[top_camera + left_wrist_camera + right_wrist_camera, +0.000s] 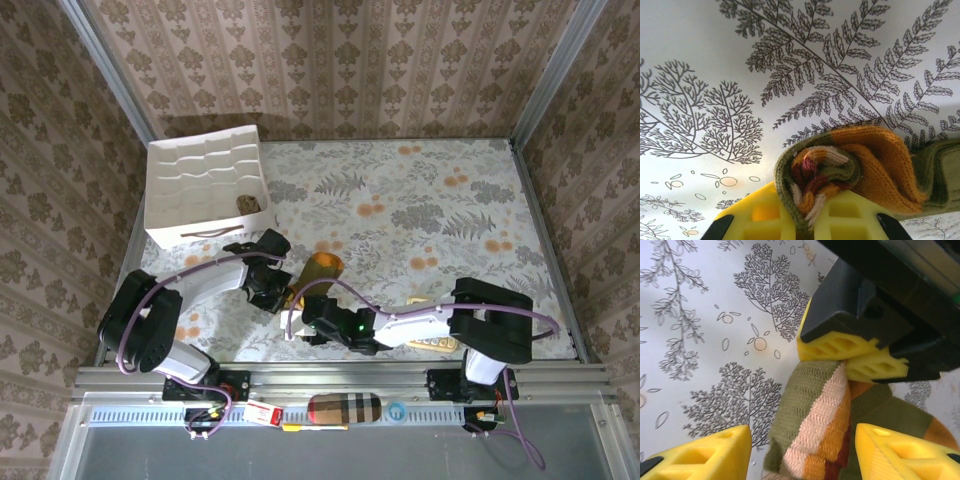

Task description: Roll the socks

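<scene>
Partly rolled olive sock (875, 165) on the table (690, 55).
Left gripper (802, 215) pinches its rolled end; right gripper (802, 452) hangs open astride it.

Arms: two, the left arm (190, 285) and the right arm (440, 322).
Tools: two, the left tool (807, 221) and the right tool (800, 450).
Yellow fingers (715, 452): two on each tool, four together.
Socks: one, an olive green sock (865, 170) with orange and cream stripes.
Tan item with a grid pattern: one, half hidden under the right arm.
White box (200, 185) with dividers: one.
Brown item (250, 203) inside the box: one, too small to tell what it is.
Plaid case (345, 408): one, on the front rail (150, 380).
Surface (420, 210): one.
</scene>
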Robot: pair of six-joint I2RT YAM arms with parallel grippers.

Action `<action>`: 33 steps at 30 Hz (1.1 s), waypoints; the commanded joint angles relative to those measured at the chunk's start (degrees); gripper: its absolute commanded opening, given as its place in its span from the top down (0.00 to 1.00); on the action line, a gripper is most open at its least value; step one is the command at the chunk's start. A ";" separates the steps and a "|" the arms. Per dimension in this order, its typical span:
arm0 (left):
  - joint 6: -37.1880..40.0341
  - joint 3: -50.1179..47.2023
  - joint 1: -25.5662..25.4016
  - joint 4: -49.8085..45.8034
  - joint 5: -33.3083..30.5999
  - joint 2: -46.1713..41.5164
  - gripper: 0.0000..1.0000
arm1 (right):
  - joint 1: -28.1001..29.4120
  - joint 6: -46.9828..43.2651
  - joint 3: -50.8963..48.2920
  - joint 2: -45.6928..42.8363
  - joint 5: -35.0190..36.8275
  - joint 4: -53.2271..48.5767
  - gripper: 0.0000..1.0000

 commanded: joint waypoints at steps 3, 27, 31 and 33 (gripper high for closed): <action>1.36 -0.21 0.21 -5.00 -0.89 1.65 1.00 | 0.45 -4.04 3.85 4.77 5.44 -0.02 0.46; 6.77 -8.48 6.45 7.03 -4.83 -22.09 0.30 | -14.77 21.36 -2.42 6.06 -30.02 -10.16 1.00; 8.03 -10.72 4.98 12.77 -4.61 -23.88 0.34 | -19.41 23.90 -2.92 6.27 -37.72 -10.03 1.00; 8.69 -11.45 3.86 14.92 -4.14 -23.27 0.35 | -21.37 25.31 -2.97 6.72 -40.28 -10.11 1.00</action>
